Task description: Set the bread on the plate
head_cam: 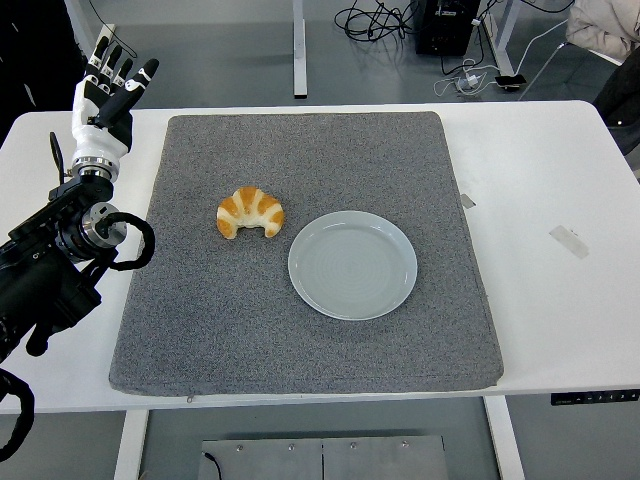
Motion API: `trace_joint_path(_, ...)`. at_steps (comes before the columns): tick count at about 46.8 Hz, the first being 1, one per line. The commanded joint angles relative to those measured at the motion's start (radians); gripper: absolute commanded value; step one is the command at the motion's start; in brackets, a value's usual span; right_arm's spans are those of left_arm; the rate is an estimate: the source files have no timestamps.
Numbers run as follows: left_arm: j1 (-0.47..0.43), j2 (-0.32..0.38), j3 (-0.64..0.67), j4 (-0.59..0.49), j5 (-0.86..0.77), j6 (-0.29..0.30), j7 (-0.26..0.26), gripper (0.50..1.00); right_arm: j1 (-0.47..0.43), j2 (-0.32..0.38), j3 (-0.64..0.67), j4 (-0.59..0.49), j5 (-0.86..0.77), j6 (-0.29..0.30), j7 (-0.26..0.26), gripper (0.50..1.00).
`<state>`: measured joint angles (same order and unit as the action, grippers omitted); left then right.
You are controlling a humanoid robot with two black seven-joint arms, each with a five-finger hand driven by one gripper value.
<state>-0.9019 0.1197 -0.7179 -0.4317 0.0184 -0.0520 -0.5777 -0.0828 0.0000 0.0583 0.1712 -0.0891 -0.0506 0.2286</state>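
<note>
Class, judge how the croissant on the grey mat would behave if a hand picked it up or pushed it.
The croissant looks puffy and baked, so probably light and easily squashed by a firm grip. Its curved, ridged shape lies flat on the mat, so a push would likely drag or turn it, not roll it.
</note>
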Motion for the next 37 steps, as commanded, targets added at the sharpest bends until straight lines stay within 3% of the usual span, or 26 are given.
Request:
trace_joint_path(1, 0.000, 0.001, 0.000, -0.005, 0.000, 0.000, 0.002, 0.975, 0.000, 0.000, 0.000, -0.001, 0.000, 0.000, 0.000, 1.000)
trace_joint_path(20, -0.005, 0.008, 0.005, -0.009, 0.002, -0.042, 0.004, 0.975, 0.000, 0.000, 0.000, 0.001, 0.000, 0.000, 0.000, 1.000)
trace_joint_path(37, -0.005, 0.012, 0.000, -0.009, 0.000, -0.042, 0.006, 0.974, 0.000, 0.000, 0.000, -0.001, 0.000, 0.000, 0.000, 1.000)
